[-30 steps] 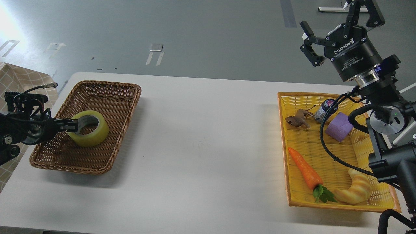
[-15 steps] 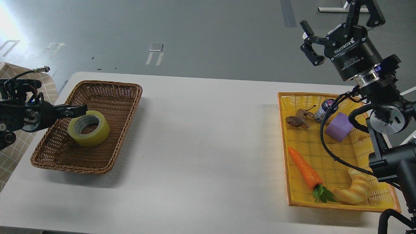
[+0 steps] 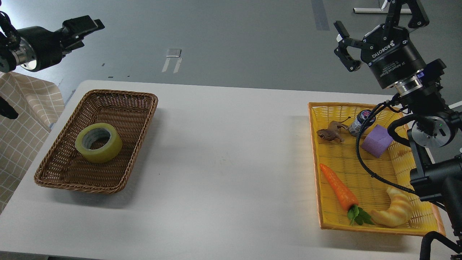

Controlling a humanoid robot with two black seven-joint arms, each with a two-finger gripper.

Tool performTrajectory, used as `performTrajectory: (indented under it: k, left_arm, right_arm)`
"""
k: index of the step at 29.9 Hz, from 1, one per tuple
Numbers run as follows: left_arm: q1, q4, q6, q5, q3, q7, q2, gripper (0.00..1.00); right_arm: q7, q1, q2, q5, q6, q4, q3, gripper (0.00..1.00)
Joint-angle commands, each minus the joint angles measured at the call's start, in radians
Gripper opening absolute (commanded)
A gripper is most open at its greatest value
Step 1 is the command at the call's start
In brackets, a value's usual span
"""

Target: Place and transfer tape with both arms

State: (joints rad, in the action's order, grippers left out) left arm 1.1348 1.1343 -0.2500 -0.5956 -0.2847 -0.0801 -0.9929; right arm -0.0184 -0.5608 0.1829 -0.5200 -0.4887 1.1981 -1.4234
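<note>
The tape, a yellowish roll with a grey-white core, lies flat in the brown wicker basket on the left of the white table. My left gripper is high above and behind the basket at the top left, empty, with its fingers slightly apart. My right gripper is raised at the top right above the yellow basket, open wide and empty.
The yellow basket holds a toy carrot, a croissant toy, a purple block, a brown long-tailed animal figure and a small bottle. A checked cloth hangs left of the table.
My left gripper has let go of the tape and risen far up and back out of the wicker basket. The tape has settled flat. The right arm has barely moved.
</note>
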Motion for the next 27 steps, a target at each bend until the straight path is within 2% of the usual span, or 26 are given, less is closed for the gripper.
performTrajectory:
  k: [1,6,8,11,14,18,19,21,24,27]
  left_arm:
    - [0.005,-0.002,0.000,0.240,-0.078,-0.003,0.034,0.98]
    - [-0.001,-0.010,-0.034,0.368,-0.125,-0.004,0.120,0.98]
    - [-0.003,-0.010,-0.075,0.391,-0.143,-0.004,0.149,0.98]
    - [-0.026,-0.011,-0.182,0.494,-0.189,-0.001,0.203,0.98]
    - [-0.076,-0.008,-0.239,0.597,-0.244,-0.001,0.239,0.98]
    - [-0.206,0.004,-0.239,0.665,-0.422,0.000,0.331,0.98]
    - [-0.207,0.004,-0.239,0.665,-0.422,0.000,0.332,0.98]
    - [-0.294,0.008,-0.239,0.665,-0.509,0.008,0.384,0.98]
    - [-0.384,0.009,-0.239,0.660,-0.562,0.011,0.433,0.98]
    - [-0.423,0.009,-0.239,0.657,-0.562,0.011,0.450,0.98]
  right_arm:
    - [0.000,-0.002,0.003,0.000,0.000,-0.002,0.000,1.00]
    - [0.000,-0.004,0.024,-0.002,0.000,-0.008,-0.002,1.00]
    - [0.000,-0.002,0.050,0.000,0.000,-0.011,-0.002,1.00]
    - [0.000,-0.004,0.076,0.000,0.000,-0.012,-0.003,1.00]
    - [0.000,-0.004,0.098,0.003,0.000,-0.012,-0.008,1.00]
    - [0.000,-0.004,0.099,0.020,0.000,-0.015,-0.028,1.00]
    - [0.000,-0.004,0.099,0.020,0.000,-0.015,-0.028,1.00]
    - [0.000,-0.004,0.096,0.047,0.000,-0.029,-0.032,1.00]
    - [0.003,0.001,0.092,0.090,0.000,-0.046,-0.032,1.00]
    - [0.003,0.004,0.090,0.095,0.000,-0.049,-0.032,1.00]
